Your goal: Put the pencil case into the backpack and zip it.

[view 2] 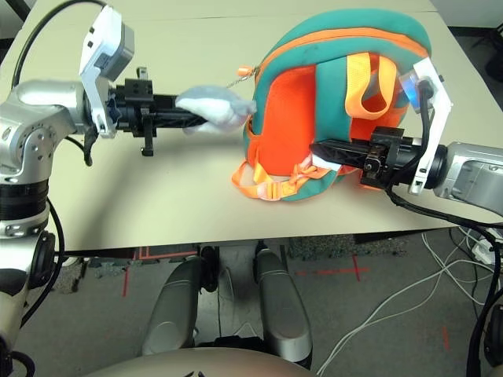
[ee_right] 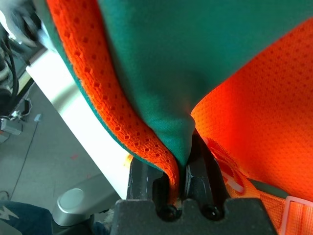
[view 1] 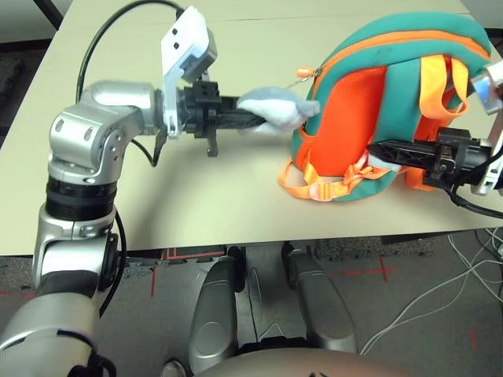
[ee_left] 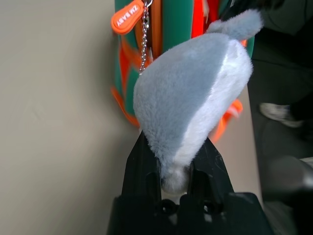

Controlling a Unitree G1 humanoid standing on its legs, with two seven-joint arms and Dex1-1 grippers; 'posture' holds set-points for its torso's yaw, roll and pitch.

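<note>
Teal and orange fabric made up the backpack (view 1: 377,102), which lay on the tan table (view 1: 196,196) with its strap side facing the robot. The left gripper (ee_left: 175,169) had its two black fingers pinched on the grey plush charm (view 1: 275,110), which hung by a small chain beside an orange zipper tab (ee_left: 127,17) near the bag's top seam. The right gripper (ee_right: 188,161) was clamped nearly shut on a fold of a teal strap with orange mesh backing (ee_right: 146,112), low on the bag.

The bag looked soft and light, likely to sag and slide rather than hold its shape, so one gripper pinning it seemed sensible. The charm would squash and stretch, giving a loose, springy pull on the zip; the tab itself would probably be the firmer hold. The pencil case was not in sight, presumably inside the bag already.

The left wrist view showed the chain and the lettered tab clearly, which the head views reduced to a speck. The right wrist view showed the strap wedged deep between the jaws, while the head views gave the bag's overall lie.
</note>
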